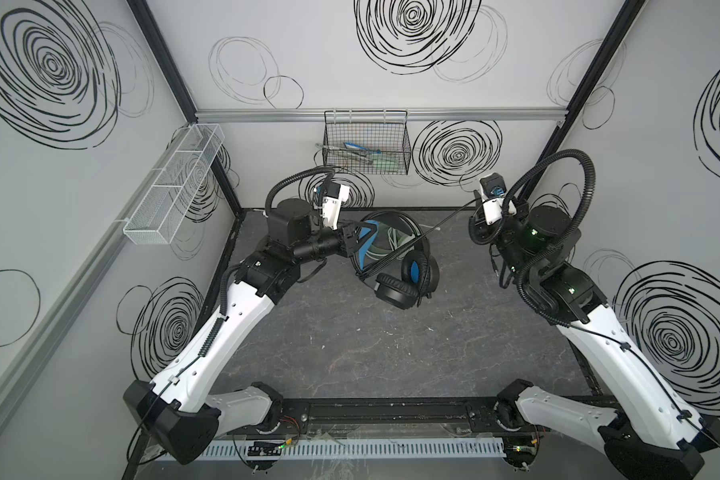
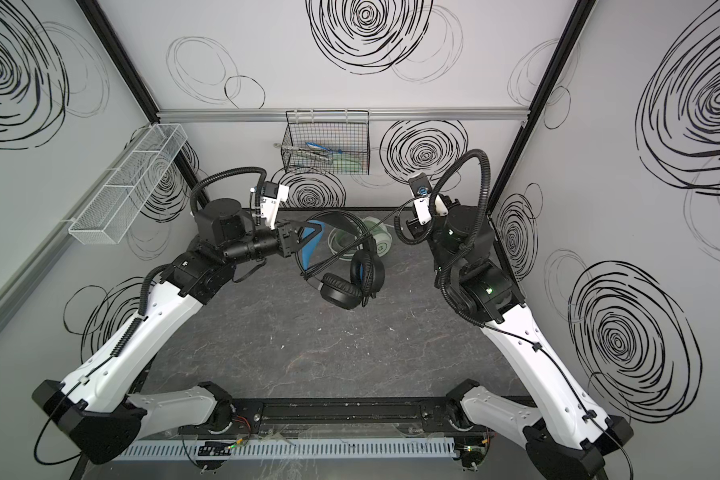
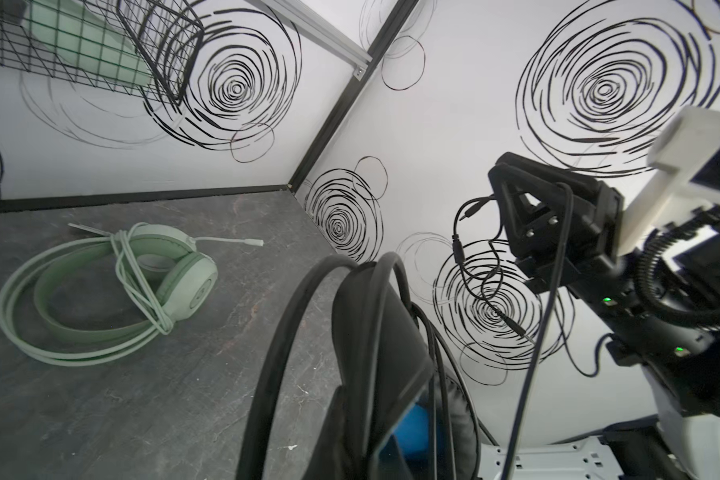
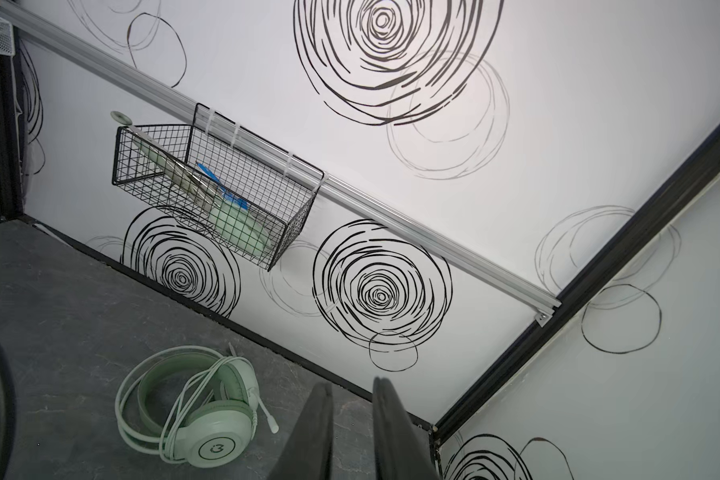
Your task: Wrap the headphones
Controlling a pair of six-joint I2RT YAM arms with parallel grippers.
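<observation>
You are seeing black headset [image 3: 375, 332] running off lower edge in left wrist view. In both top views it is hiding part of green headset [image 2: 380, 245]. Basket [image 1: 333, 137] contents blurring behind mesh.

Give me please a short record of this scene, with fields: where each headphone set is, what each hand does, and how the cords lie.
black headphones: held up by the headband, in front of the mint set
left hand: shut on the black headphones' headband
right hand: jaws apart, nothing visible between them
black cord: stretched from the black headphones to the right hand, draped over it
mint headphones: lying at the far side of the table, cord wound around them
</observation>
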